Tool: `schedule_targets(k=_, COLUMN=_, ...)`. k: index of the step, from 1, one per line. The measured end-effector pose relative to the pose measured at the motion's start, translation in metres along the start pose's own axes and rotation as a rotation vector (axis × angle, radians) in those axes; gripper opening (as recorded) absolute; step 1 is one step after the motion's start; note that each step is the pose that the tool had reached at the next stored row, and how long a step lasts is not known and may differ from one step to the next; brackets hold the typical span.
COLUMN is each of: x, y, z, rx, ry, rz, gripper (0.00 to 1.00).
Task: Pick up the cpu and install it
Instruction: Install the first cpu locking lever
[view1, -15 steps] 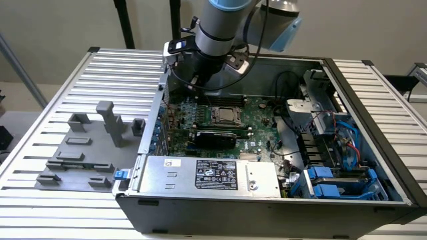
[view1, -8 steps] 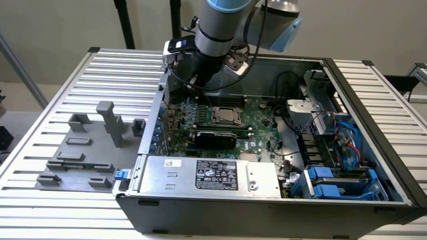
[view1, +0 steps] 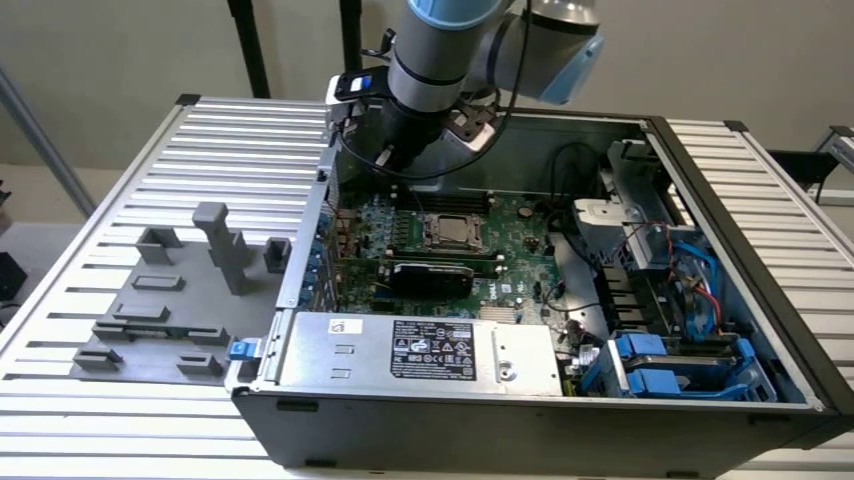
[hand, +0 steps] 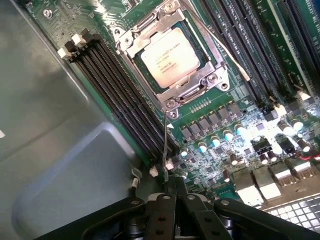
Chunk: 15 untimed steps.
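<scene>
Ribbed metal counter (view1: 107, 190) carries an open computer case (view1: 534, 420) and, at the exterior view's left, grey plastic fixture blocks (view1: 200, 260). Inside the case, the green motherboard (view1: 514, 245) lies flat. The cpu (hand: 169, 56), a square chip with no long axis, sits flat in the metal-framed socket (hand: 202, 82), silvery printed top facing up. The wrist view resolves that printing and the black memory slots (hand: 125, 100) beside the socket. The jaws (hand: 171, 187) are closed, empty, above the board's edge.
</scene>
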<state>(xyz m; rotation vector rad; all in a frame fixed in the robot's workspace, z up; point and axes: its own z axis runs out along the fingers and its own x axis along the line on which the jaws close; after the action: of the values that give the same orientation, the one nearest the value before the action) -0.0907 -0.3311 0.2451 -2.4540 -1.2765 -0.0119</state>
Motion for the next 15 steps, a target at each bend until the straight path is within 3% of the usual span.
schedule_targets(k=2, x=0.0, y=-0.0002, z=-0.0018, rx=0.0034, ry=0.0076, rz=0.003, gripper=0.11)
schedule_targets(k=5, x=-0.001, y=0.0011, z=-0.0036, rx=0.0046, ry=0.0114, rz=0.006, gripper=0.11)
schedule_targets(k=8, x=-0.001, y=0.003, z=-0.0046, rx=0.0019, ry=0.0133, rz=0.006, gripper=0.11)
schedule_targets(k=12, x=0.002, y=0.0103, z=-0.0064, rx=-0.0071, ry=0.0195, rz=0.002, gripper=0.11)
schedule_targets(k=15, x=0.008, y=0.0188, z=-0.0083, rx=-0.0076, ry=0.0205, rz=0.002, gripper=0.11)
